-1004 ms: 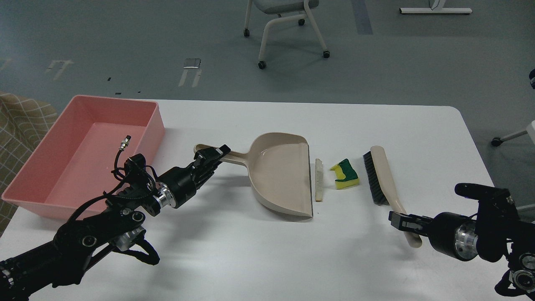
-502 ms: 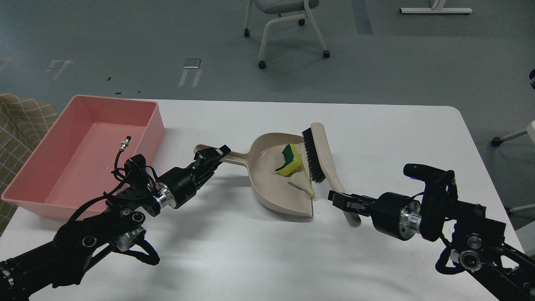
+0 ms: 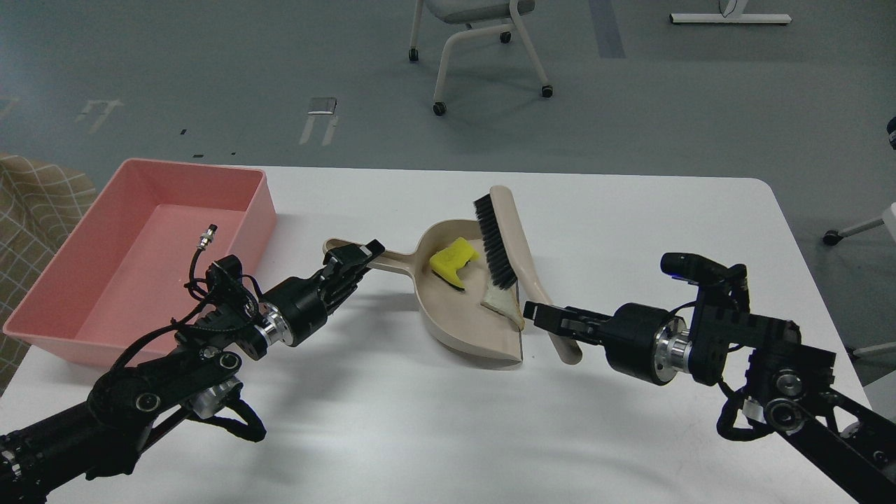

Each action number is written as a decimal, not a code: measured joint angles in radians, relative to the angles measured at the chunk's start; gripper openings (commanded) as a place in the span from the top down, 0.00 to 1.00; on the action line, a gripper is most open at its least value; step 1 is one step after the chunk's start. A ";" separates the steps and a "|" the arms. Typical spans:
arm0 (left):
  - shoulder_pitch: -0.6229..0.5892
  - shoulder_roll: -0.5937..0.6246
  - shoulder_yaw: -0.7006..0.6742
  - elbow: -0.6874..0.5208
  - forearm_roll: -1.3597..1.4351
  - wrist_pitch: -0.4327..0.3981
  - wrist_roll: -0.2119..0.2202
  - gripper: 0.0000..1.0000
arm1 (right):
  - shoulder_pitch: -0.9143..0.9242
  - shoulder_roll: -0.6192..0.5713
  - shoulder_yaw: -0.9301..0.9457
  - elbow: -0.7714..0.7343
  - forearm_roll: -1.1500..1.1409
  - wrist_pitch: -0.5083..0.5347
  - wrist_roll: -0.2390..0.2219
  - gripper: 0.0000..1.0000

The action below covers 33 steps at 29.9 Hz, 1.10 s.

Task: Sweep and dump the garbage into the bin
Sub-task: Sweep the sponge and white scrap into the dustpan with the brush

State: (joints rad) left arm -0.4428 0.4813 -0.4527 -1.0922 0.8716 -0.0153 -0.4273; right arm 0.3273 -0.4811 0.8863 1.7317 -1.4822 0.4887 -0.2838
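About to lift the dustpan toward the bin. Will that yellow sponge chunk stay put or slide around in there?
The sponge chunk looks light and soft, so it will probably shift easily. It lies loose on the smooth dustpan floor, apart from the foam strip, so tilting forward could let it slide out. It is blocky, so it is unlikely to roll.

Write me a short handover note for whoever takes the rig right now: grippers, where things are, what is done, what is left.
Left gripper: shut on the dustpan handle.
Right gripper: shut on the brush handle, bristles over the pan.
Sponge chunk and foam strip: both inside the dustpan.
Pink bin: at the table's left, no scraps in it.
Still under way: sweeping.
Left: carry the dustpan to the bin and tip it in.
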 measured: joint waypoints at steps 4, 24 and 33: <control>0.001 -0.002 0.000 0.000 0.000 0.000 0.000 0.83 | 0.003 -0.067 0.003 0.000 0.005 0.000 0.000 1.00; 0.004 0.007 -0.002 0.000 -0.002 0.000 0.001 0.83 | -0.076 -0.065 -0.089 -0.025 0.014 0.000 0.001 1.00; 0.000 0.012 -0.006 0.000 -0.003 0.000 0.001 0.82 | -0.061 0.038 -0.092 -0.026 0.055 0.000 0.001 1.00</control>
State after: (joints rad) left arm -0.4431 0.4930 -0.4586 -1.0921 0.8684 -0.0154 -0.4264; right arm 0.2661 -0.4427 0.7943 1.7059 -1.4270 0.4887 -0.2830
